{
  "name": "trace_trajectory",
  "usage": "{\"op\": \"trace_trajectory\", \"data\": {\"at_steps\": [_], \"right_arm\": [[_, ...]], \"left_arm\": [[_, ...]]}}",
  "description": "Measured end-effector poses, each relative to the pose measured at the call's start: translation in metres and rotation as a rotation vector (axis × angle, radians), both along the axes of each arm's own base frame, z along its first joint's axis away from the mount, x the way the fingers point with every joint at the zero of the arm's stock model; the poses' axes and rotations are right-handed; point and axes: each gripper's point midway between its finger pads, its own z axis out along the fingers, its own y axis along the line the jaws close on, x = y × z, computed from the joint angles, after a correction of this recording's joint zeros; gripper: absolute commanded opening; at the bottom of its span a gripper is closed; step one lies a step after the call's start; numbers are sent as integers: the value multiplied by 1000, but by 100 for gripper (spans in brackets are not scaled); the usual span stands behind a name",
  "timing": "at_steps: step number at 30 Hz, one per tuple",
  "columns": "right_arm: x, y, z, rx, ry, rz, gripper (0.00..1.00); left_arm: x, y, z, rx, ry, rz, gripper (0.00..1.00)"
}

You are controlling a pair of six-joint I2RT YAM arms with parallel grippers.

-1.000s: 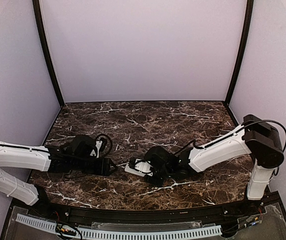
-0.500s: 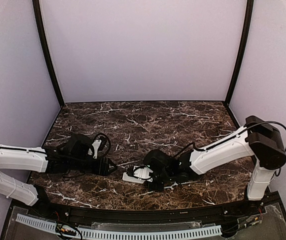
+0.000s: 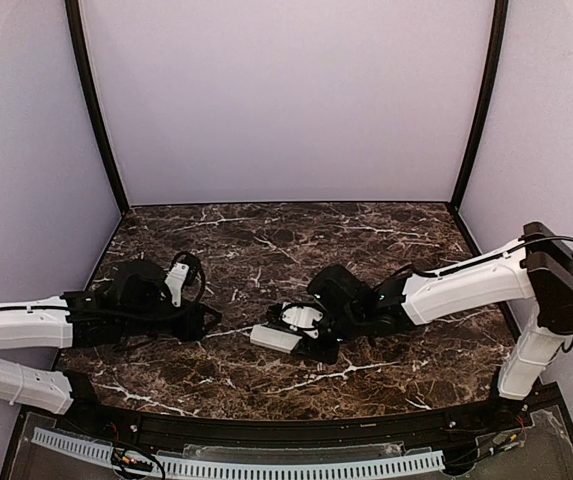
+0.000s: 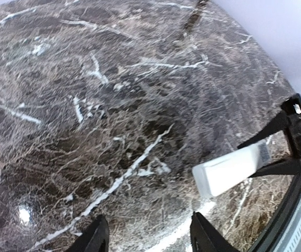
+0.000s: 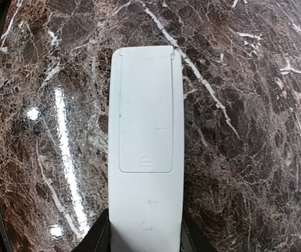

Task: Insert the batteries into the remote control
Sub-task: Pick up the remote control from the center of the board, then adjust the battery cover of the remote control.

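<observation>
Right now the right tool (image 5: 144, 237) is clamped narrowly on one end of the remote control (image 5: 145, 131), with a finger against each long side. The left tool (image 4: 150, 237) stands moderately open with nothing between its fingers. It is low over the marble table (image 3: 366, 240), near the remote's free end but apart from it. The remote is toward the middle front of the table, and I cannot tell whether it rests on the surface. It is a slim white bar, back side up, its battery cover (image 5: 145, 113) shut and flush, with a small arrow mark near one edge.
</observation>
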Motion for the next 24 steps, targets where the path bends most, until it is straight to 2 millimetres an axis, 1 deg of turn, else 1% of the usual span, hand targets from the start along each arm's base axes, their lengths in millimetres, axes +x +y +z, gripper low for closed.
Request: {"op": "trace_trajectory", "data": {"at_steps": [3, 6, 8, 11, 14, 18, 24], "right_arm": [[-4, 1, -11, -15, 35, 10, 9], [-9, 1, -20, -28, 66, 16, 9], [-11, 1, -20, -26, 81, 21, 9], [-15, 3, -19, -17, 98, 33, 9], [-17, 5, -18, -7, 110, 46, 8], [-20, 10, -14, 7, 121, 64, 8], [-30, 12, -13, 7, 138, 108, 8]], "left_arm": [[6, 5, -23, 88, 60, 46, 48], [5, 10, -52, 168, 126, 64, 48], [3, 11, -64, 202, 154, 63, 47], [0, 9, -76, 232, 177, 50, 47], [-1, -1, -83, 260, 186, 15, 46], [-4, -25, -86, 269, 175, -59, 44], [-15, -50, -88, 279, 132, -169, 42]]}}
